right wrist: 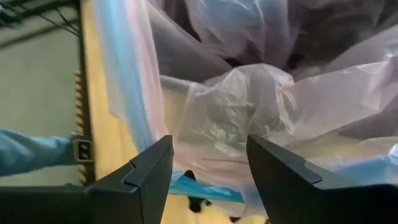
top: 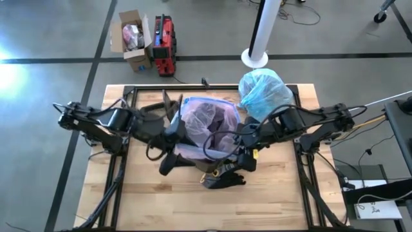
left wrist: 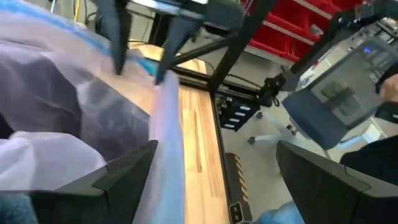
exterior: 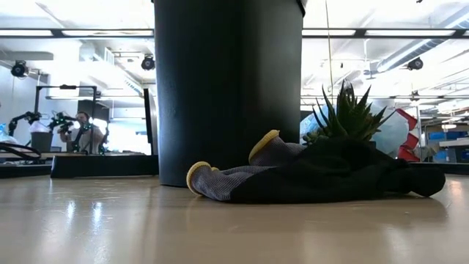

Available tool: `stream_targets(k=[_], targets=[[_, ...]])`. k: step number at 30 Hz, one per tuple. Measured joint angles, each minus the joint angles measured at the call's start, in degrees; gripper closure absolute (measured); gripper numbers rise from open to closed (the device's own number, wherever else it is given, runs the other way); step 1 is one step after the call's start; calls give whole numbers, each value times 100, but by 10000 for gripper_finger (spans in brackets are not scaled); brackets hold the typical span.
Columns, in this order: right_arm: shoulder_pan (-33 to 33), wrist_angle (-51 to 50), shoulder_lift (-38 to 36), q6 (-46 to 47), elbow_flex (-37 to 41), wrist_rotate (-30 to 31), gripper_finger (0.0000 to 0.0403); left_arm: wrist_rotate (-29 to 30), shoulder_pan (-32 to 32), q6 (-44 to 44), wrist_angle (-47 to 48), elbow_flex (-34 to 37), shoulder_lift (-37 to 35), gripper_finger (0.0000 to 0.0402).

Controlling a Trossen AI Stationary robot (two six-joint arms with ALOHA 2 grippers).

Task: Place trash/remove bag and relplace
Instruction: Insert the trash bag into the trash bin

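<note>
- One black bin, lined with one pink bag.
- One teal bag, bunched on the table behind the bin.
- Two gloves, one plant before the bin.
- Left gripper, right gripper at bin's rim, both apart, holding nothing.

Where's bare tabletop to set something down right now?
Free: the near strip of table in front of the gloves, and the near-left corner. Crowded: the middle, where both arms close around the bin with its pink bag; the teal bag fills the far right.
</note>
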State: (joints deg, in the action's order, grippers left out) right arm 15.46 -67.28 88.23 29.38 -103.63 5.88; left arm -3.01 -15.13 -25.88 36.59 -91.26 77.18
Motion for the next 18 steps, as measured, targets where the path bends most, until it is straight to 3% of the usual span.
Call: stream_targets(k=[10,18], targets=[[4,-891,-129,-32,-22,-37,210,673,-465,-24,92,17,411,90],[17,-1187,-335,-309,-698,-134,210,987,-470,93,35,-234,104,90]])
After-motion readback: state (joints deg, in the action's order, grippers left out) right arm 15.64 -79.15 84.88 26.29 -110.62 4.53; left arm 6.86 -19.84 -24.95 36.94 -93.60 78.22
